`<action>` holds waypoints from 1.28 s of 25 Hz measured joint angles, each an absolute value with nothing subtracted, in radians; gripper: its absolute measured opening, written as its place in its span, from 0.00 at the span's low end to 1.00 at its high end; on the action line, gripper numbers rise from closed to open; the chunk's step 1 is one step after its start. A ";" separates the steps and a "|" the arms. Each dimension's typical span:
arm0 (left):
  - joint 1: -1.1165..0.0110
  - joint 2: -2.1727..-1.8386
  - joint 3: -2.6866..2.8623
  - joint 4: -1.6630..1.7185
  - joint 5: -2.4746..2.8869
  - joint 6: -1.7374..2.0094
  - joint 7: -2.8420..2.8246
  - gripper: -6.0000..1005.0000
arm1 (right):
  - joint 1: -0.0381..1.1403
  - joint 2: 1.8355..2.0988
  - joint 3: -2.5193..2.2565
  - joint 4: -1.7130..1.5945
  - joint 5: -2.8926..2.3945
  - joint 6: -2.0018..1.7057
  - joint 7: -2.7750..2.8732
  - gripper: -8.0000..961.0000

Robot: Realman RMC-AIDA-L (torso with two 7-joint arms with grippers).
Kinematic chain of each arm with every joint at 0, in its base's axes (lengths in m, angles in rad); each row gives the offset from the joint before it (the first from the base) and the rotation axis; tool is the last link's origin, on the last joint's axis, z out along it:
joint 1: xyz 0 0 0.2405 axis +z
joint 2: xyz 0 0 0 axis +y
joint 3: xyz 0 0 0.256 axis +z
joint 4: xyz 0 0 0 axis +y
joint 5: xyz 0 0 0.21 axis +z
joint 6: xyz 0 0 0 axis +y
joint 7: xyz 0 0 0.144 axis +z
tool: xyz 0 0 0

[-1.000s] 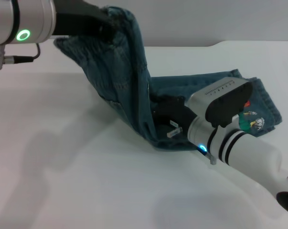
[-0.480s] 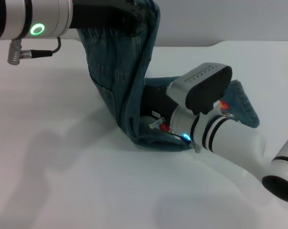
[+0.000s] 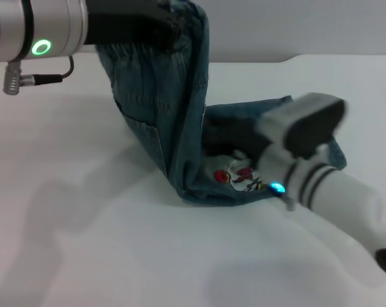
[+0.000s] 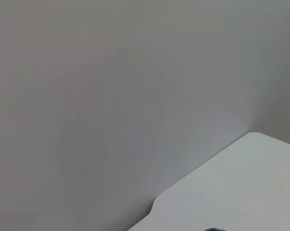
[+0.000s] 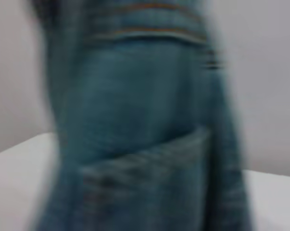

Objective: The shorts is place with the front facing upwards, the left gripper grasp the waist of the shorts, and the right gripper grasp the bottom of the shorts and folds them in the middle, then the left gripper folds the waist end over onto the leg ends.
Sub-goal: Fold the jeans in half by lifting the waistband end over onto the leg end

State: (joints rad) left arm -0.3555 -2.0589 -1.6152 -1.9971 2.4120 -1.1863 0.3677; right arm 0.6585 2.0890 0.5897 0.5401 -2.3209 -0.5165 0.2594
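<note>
Left gripper (image 3: 170, 29) at your 11 o'clock, high above the table (image 3: 84, 243), clenched on the waist (image 3: 186, 19) of the shorts (image 3: 160, 115). The denim hangs from it in a steep sheet, pocket seam showing, running down to a crease on the table near centre.

From that crease the rest of the shorts lies flat, trailing off toward 3 o'clock. A small red and white patch (image 3: 234, 176) shows on the flat part. The leg ends (image 3: 333, 153) sit at the far side of that flat part, mostly hidden behind the right arm.

Right gripper (image 3: 241, 150) at your 3 o'clock, low, over the flat denim just beside the crease. You cannot tell whether its jaws are clenched or released; the claw is blurred.

Handling, as a judgement: the cloth is soft and limp but has some weight, so it drapes rather than holds shape, and it should not slip easily. Grip through the gathered elastic band, where the fabric is thickest. Carry the waist toward 3 o'clock and lay it over the hems; the hanging sheet may bunch at the crease.

The left wrist view shows only wall and table edge.
</note>
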 joint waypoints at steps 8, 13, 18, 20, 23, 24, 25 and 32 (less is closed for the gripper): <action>-0.346 -2.059 -1.615 -1.995 2.411 -1.186 0.382 0.05 | 0.535 2.085 0.712 0.438 -2.318 -0.714 0.217 0.32; -0.346 -2.059 -1.617 -1.998 2.410 -1.186 0.383 0.05 | 0.507 2.086 0.758 0.427 -2.316 -0.713 0.189 0.32; -0.353 -2.058 -1.627 -2.004 2.406 -1.186 0.383 0.05 | 0.539 2.091 0.738 0.453 -2.316 -0.608 0.197 0.32; -0.362 -2.057 -1.638 -2.005 2.387 -1.182 0.392 0.05 | 0.560 2.092 0.721 0.471 -2.316 -0.569 0.198 0.32; -0.367 -2.057 -1.649 -2.006 2.356 -1.176 0.412 0.05 | 0.582 2.092 0.700 0.492 -2.316 -0.543 0.199 0.32; -0.368 -2.057 -1.653 -2.006 2.344 -1.171 0.422 0.05 | 0.587 2.092 0.698 0.498 -2.316 -0.536 0.200 0.32; -0.369 -2.057 -1.655 -2.006 2.334 -1.165 0.428 0.05 | 0.591 2.092 0.697 0.502 -2.316 -0.529 0.202 0.32; -0.370 -2.057 -1.665 -2.003 2.313 -1.139 0.448 0.05 | 0.655 2.092 0.664 0.530 -2.318 -0.435 0.320 0.32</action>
State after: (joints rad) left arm -0.3696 -2.0571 -1.6651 -2.0031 2.3131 -1.1393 0.4476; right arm 0.6546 2.0923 0.6635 0.5303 -2.3176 -0.4347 0.3204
